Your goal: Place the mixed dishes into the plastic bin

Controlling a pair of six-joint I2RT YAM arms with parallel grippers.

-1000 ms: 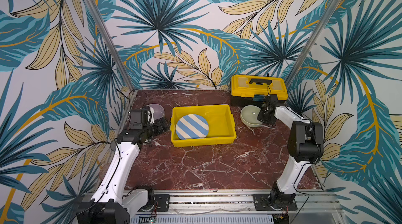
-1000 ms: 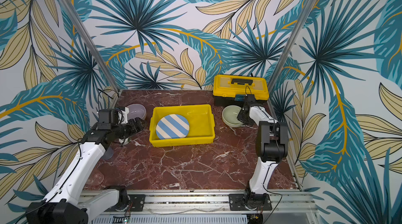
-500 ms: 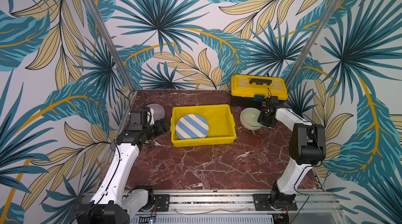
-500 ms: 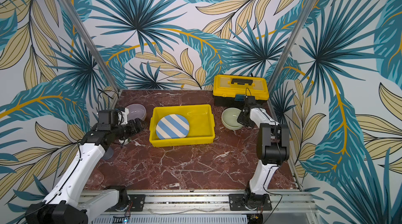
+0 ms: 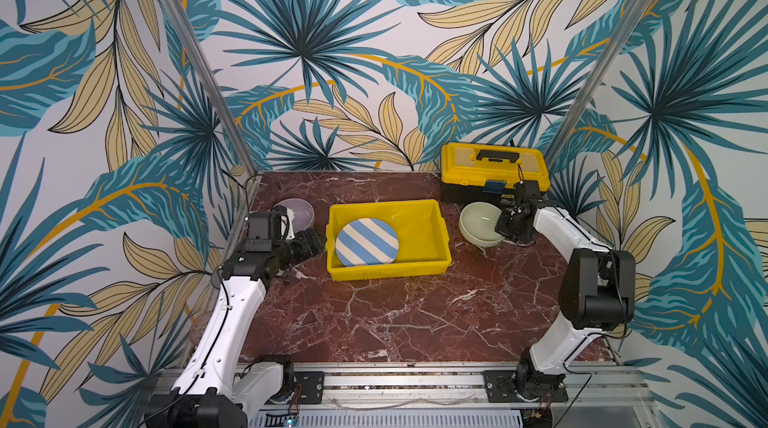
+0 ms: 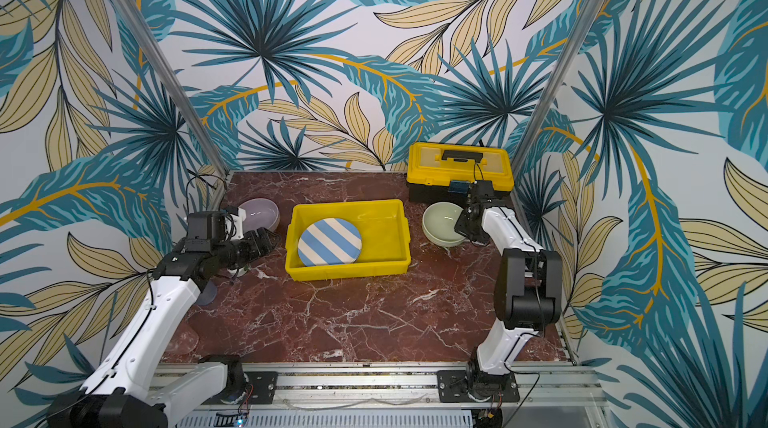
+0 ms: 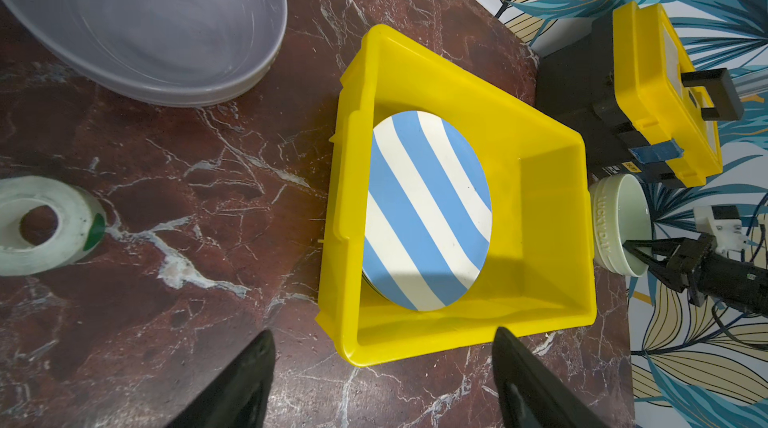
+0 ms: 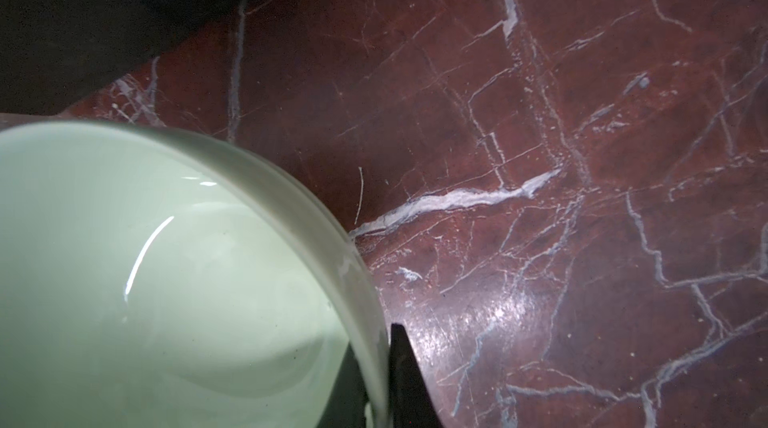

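Clamping green bowl rim, right gripper is showing pinch closest in wrist view; left gripper is gaping, empty.

Robot lab test booth, leaf-print wall panels, marble-look tabletop, aluminium mounting rail

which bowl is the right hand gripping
The pale green bowl beside the toolbox: the right hand is shut on its rim. The lilac bowl is in neither hand.
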